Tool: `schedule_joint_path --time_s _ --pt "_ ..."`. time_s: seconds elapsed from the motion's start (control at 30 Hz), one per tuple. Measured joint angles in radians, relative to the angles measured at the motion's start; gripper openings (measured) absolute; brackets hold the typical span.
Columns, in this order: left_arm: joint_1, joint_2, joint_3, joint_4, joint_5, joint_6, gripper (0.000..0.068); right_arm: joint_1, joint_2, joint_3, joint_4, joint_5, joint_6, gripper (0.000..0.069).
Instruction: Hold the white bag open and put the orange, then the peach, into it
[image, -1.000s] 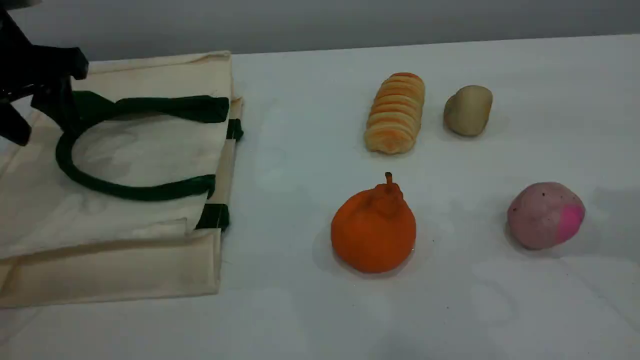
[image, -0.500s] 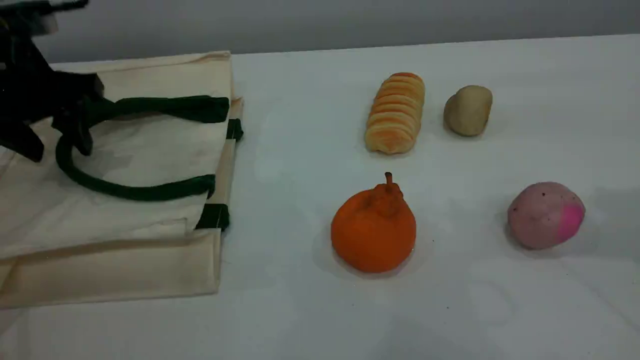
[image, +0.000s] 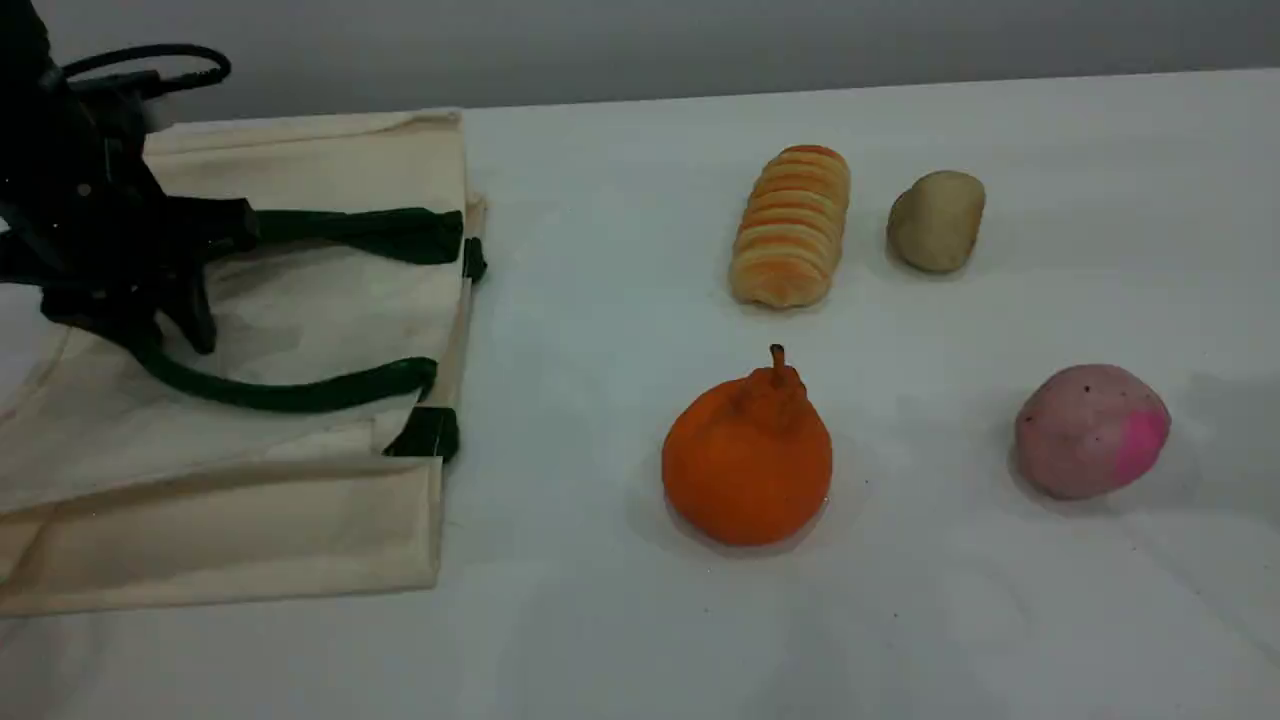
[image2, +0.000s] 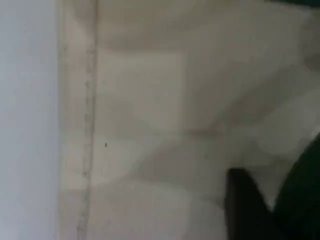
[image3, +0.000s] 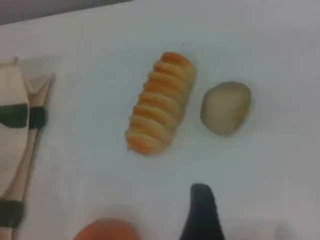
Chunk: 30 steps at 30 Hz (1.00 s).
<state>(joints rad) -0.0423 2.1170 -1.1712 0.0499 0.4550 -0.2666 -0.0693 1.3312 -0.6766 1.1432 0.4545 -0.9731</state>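
Your scene camera looks down across the table (image: 900, 620) at a slant toward its far edge and the grey wall (image: 700, 40). It is set wide enough to take in the white bag (image: 250, 520) at left and the peach (image: 1090, 430) at right. Your left wrist camera sits very close over the bag's canvas, so its picture is blurred, with a strip of table along its left side and its own dark fingertip (image2: 245, 205) at bottom right. Your right wrist camera hangs higher, looking down on the bread loaf (image3: 160, 102) and the potato (image3: 226, 107). With the scene view it shares these two, the bag's green-tabbed edge and the orange (image3: 106, 231).
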Motion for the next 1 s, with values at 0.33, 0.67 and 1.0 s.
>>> schedule_joint_path --time_s 0.33,0.67,1.0 --pt "-0.028 -0.038 -0.065 -0.060 0.048 0.116 0.0054 0.000 0.001 0.000 0.003 -0.002 0.000 0.0482" --pt "-0.036 -0.200 -0.332 -0.517 0.347 0.535 0.0053 0.000 0.097 0.000 0.053 0.022 -0.013 0.0482" --pt "-0.099 -0.323 -0.567 -0.675 0.645 0.622 0.0053 0.048 0.221 0.001 0.223 0.100 -0.197 0.0482"
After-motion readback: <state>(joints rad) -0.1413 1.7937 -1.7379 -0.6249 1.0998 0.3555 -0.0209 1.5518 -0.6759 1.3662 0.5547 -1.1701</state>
